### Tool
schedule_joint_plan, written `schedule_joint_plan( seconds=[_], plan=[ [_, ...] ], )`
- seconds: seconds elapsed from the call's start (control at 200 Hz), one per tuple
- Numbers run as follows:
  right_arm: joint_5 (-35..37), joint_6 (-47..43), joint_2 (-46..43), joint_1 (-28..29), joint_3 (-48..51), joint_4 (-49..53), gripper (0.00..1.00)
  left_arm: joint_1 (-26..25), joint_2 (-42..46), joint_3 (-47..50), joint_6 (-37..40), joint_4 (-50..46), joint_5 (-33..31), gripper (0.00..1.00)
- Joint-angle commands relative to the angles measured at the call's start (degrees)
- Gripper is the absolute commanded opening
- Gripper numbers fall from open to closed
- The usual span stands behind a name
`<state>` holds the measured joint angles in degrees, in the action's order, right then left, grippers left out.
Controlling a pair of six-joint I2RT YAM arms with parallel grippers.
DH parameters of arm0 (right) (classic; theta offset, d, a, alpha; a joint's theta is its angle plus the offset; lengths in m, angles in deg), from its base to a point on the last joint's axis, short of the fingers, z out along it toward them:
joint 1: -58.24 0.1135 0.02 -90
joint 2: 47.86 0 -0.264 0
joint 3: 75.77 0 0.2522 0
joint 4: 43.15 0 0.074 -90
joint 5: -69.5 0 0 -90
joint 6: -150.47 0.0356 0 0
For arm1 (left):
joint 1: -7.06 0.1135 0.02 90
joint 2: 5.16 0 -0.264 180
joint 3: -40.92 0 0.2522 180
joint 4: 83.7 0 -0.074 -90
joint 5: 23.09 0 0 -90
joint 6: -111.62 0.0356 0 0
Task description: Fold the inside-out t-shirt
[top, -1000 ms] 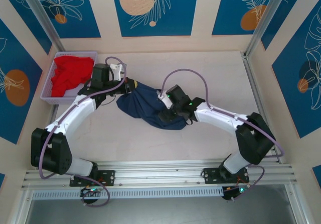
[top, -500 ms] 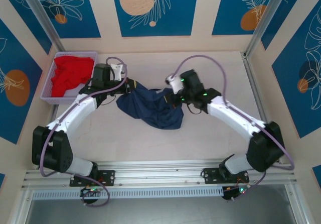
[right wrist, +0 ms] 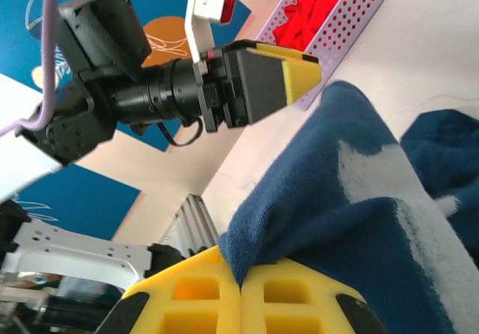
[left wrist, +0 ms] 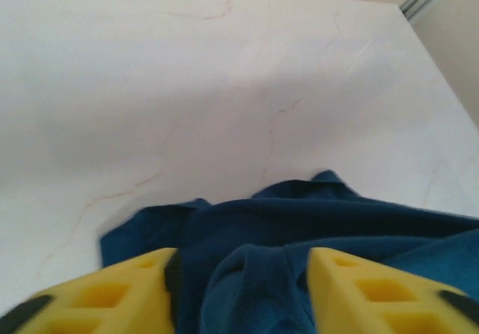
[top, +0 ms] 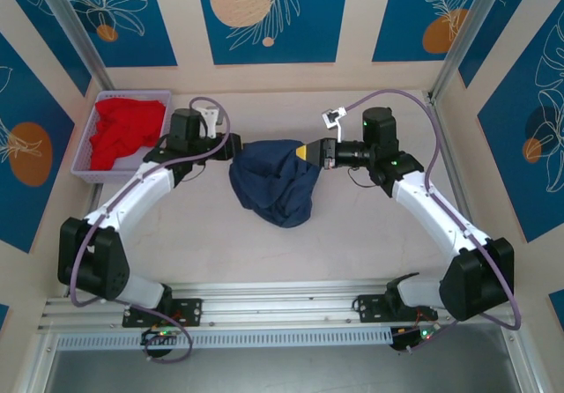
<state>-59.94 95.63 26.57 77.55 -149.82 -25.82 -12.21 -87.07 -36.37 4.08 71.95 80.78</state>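
Inside-out t-shirt (top: 275,186), crumpled navy heap

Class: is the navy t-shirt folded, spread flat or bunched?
Bunched: the t-shirt forms a rumpled heap, one edge pinched in the shut right pincer.

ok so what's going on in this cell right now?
Two arms are working a navy t-shirt, bunched in a heap in the middle of the table and not yet folded. The right gripper is shut on a fold at its right side. The left gripper has its jaws apart, with cloth between them, apparently unpinched. A red garment sits in the purple basket.
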Motion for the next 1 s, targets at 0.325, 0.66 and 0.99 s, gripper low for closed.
schedule_joint_plan(
  seconds=[0.325,0.66,0.99],
  plan=[
    [-5.0,10.4,2.8,-1.5,1.8,-9.7,0.0,-17.2,8.7,13.0,11.1,11.4,12.8,0.62],
    [-5.2,14.3,1.2,-5.4,-1.1,-9.7,0.0,-16.8,3.0,10.5,12.1,12.5,9.1,0.02],
    [1.0,10.6,0.8,-8.9,-5.5,1.5,0.0,-10.0,16.9,24.5,5.1,20.2,11.4,0.0]
  ],
)
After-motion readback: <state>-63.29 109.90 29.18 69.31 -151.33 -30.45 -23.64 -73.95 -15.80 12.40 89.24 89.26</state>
